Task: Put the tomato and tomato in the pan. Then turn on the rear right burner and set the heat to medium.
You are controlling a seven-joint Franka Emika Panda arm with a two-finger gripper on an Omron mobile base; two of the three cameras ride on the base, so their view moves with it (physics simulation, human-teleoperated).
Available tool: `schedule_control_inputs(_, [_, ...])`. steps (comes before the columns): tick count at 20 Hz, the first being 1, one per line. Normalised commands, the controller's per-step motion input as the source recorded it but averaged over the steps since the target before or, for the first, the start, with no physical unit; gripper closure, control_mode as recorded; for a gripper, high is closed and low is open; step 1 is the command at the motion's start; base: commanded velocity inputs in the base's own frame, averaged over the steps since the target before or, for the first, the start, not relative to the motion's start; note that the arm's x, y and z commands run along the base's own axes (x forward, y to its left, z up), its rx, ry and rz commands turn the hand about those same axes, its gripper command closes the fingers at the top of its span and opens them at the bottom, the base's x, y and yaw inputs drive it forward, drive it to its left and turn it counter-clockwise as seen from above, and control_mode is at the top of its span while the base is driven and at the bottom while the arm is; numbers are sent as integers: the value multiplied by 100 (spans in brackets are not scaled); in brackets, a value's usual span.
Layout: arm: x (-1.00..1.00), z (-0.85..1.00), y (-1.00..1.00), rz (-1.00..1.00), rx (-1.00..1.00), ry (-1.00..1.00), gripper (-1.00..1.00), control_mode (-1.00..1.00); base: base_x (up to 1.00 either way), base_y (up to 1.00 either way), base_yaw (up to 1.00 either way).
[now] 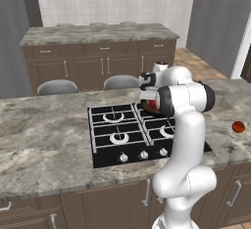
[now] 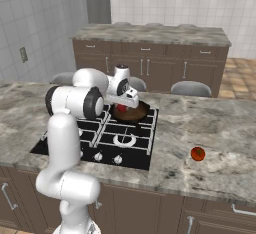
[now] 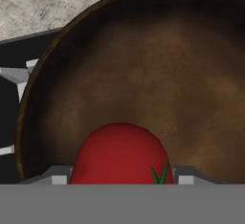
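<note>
first tomato [image 3: 119,153] clamped in the gripper [image 2: 121,109], hanging just over the pan [image 3: 143,74] on the rear right burner, not let go yet | second tomato [image 2: 198,153] lying on the counter [image 2: 210,123] right of the stove [image 2: 100,143], untouched | burner knob looks unturned

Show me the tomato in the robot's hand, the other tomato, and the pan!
held tomato [image 3: 119,153], hand view, middle of its red skin.
second tomato [image 2: 198,153], right base view, its middle, on the counter.
pan [image 3: 143,74], hand view, bare brown floor.
</note>
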Motion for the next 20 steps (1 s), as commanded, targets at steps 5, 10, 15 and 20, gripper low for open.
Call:
schedule_control_inputs(5, [4,-18,0,0,0,0,100,-100,0,0,0])
schedule_control_inputs(10, [0,0,0,0,0,0,-100,-100,0,0,0])
schedule_control_inputs(15, [0,0,0,0,0,0,-100,-100,0,0,0])
schedule_control_inputs(20, [-20,3,-2,0,0,-4,-100,-100,0,0,0])
